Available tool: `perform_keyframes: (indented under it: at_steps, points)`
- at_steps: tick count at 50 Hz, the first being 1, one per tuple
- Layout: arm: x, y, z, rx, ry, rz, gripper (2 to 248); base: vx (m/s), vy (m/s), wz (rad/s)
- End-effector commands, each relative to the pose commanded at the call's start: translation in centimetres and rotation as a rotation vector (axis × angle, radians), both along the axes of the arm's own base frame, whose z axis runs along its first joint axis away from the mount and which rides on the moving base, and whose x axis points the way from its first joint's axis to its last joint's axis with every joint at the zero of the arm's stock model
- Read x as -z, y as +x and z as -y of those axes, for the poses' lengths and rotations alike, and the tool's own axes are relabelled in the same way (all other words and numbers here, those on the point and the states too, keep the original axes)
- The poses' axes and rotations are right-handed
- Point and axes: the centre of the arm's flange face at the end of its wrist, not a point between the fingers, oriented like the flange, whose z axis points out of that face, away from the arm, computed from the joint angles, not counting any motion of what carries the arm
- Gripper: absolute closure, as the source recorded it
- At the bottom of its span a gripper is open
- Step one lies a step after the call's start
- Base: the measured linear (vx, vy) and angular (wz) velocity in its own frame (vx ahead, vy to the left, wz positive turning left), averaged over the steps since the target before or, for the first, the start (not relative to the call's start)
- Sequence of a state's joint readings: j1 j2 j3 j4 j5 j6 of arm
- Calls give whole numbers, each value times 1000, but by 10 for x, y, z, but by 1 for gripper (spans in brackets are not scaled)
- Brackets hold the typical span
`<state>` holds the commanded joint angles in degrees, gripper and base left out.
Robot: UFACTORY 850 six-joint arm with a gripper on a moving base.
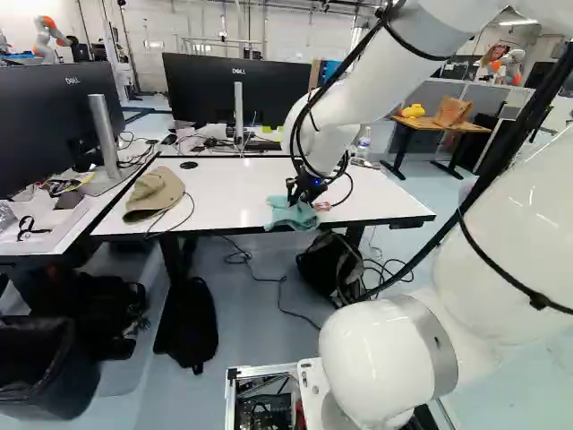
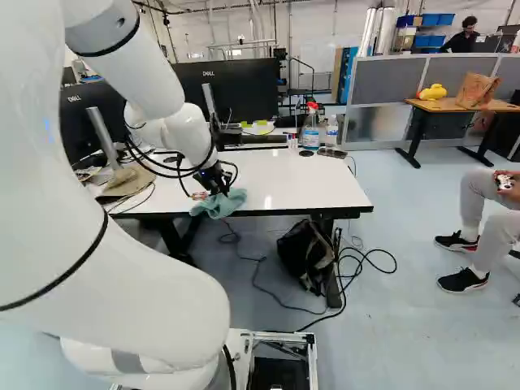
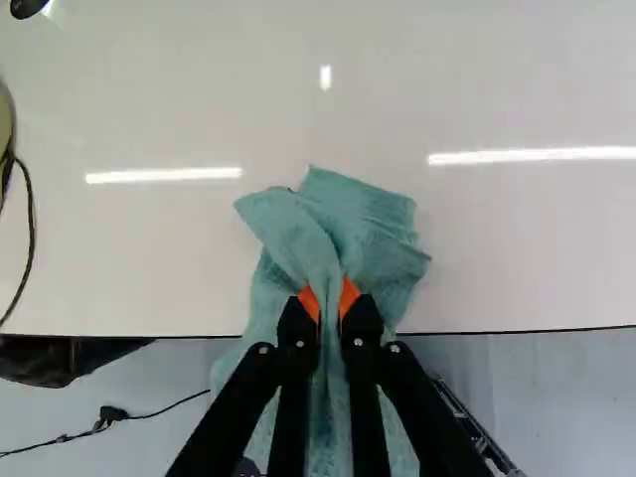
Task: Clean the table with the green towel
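At the table's near edge in the left base view, my gripper [image 1: 307, 186] points down onto the green towel [image 1: 292, 213]. The white table [image 1: 233, 193] lies under both. In the wrist view the gripper [image 3: 329, 301] is shut on a bunched fold of the towel [image 3: 343, 224], an orange pad on either side of it. Part of the cloth is spread on the tabletop ahead of the fingers, and the rest hangs over the edge beneath them.
A tan cap [image 1: 154, 193] and a cable lie on the table's left part. Spray bottle [image 2: 310, 127], clear bottle [image 2: 331, 130] and monitor [image 2: 236, 91] stand along the back. A dark backpack [image 2: 307, 253] sits on the floor by the table leg.
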<state>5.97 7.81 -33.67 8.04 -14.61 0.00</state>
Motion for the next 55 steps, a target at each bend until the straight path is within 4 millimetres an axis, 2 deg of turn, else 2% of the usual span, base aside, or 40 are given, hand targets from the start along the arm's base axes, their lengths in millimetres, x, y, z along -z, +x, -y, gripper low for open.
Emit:
perform_keyframes:
  at_steps: [8, 29, 55]
  points:
    - [8, 4, 0, 0, -2, -23, 209, 0, 0, 0]
    - [8, 7, 2, 6, -2, -23, 209, 0, 0, 0]
    - [7, 45, 34, 91, -1, -24, 209, 0, 0, 0]
